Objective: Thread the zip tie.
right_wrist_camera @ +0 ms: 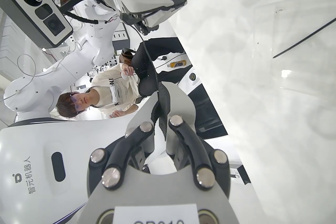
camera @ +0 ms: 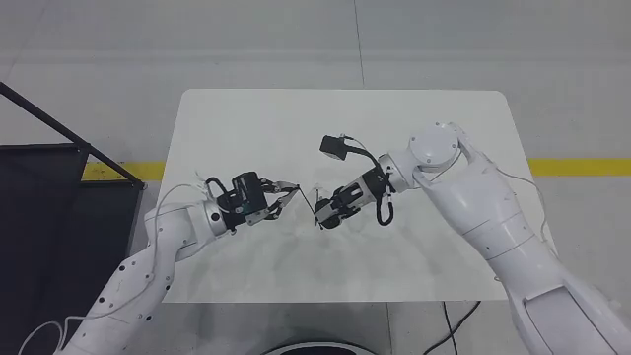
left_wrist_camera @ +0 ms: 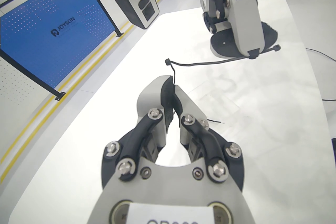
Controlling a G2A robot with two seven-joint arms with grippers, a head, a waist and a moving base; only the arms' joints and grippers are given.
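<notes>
Both pincers are pressed together on black straps. From the left wrist camera, the left pincer (left_wrist_camera: pixel 173 86) sits low in the middle of the frame. It pinches the zip tie (left_wrist_camera: pixel 167 61) so that the square head pokes just past the fingertips and points up the frame, and a short tail sticks out to the right of the fingers. The right pincer (left_wrist_camera: pixel 249 55), at upper right, pinches a 2nd strap (left_wrist_camera: pixel 210 63). Its long axis runs nearly level across the frame, with the head end at far right and the thin tip at left, just beside the 1st head. I cannot tell whether that tip has entered the slot.

From the right wrist camera, the right pincer is at lower middle and its strap runs up the frame, leaning a little left, toward the left pincer at top centre. A 3rd strap (right_wrist_camera: pixel 302 40) lies loose on the table (right_wrist_camera: pixel 275 143) at the right edge, slanting up to the right.

From above, the 2 pincers face tip to tip just below the middle of the frame, with the straps a thin dark line between them.

To my eye, pick-up and lining-up are done. Pushing the tip through the head and drawing it along are left.
</notes>
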